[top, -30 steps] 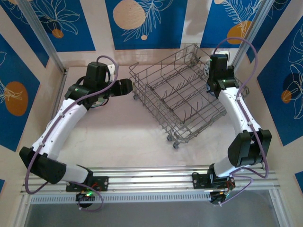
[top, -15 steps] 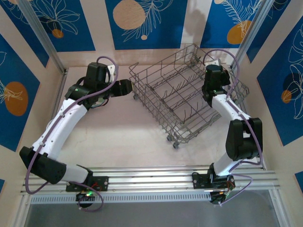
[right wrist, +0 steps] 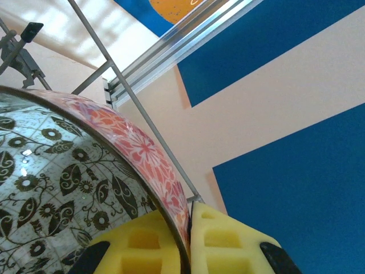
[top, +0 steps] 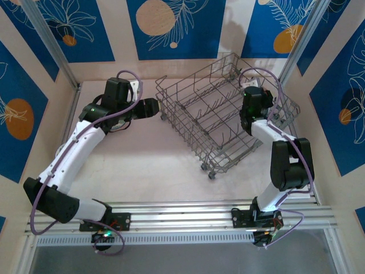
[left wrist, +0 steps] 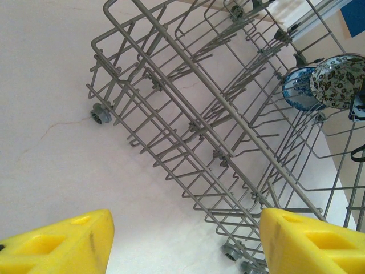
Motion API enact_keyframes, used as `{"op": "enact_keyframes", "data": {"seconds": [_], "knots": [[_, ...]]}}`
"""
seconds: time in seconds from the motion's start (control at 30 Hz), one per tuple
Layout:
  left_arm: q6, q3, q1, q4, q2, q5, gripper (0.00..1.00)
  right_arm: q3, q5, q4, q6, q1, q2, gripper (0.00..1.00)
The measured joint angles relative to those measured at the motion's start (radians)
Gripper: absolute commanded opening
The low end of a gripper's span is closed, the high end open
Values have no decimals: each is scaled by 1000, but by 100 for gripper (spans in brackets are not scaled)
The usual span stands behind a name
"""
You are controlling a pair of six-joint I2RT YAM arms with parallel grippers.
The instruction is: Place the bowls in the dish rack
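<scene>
My right end effector (right wrist: 188,227) pinched the bowl (right wrist: 68,188) by its rim, my left end effector (left wrist: 185,242) gaped empty; the best move was lowering it edge-on between rack (top: 197,103) tines.

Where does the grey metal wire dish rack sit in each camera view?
Top external: grey metal wire dish rack, centre, angled diagonally.
Left wrist: rack spans diagonally, upper left to lower right.
Right wrist: its thin wires upper left, behind the pink-sided floral ceramic bowl.
Shared landmark: blue-and-cream wall panels.
</scene>
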Motion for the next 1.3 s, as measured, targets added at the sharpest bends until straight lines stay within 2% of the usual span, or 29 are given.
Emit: {"op": "enact_keyframes", "data": {"seconds": [0.43, 0.83, 1.03, 1.3], "knots": [[-6, -21, 0, 4, -9, 1, 68, -61, 13, 197, -169, 0, 3, 0], [5, -21, 10, 4, -10, 26, 68, -134, 55, 332, -210, 25, 33, 0], [5, -21, 11, 4, -10, 32, 68, -133, 73, 323, -184, 27, 34, 0], [5, -28, 11, 8, -16, 46, 68, -76, 130, 201, -79, 32, 42, 0]]}}
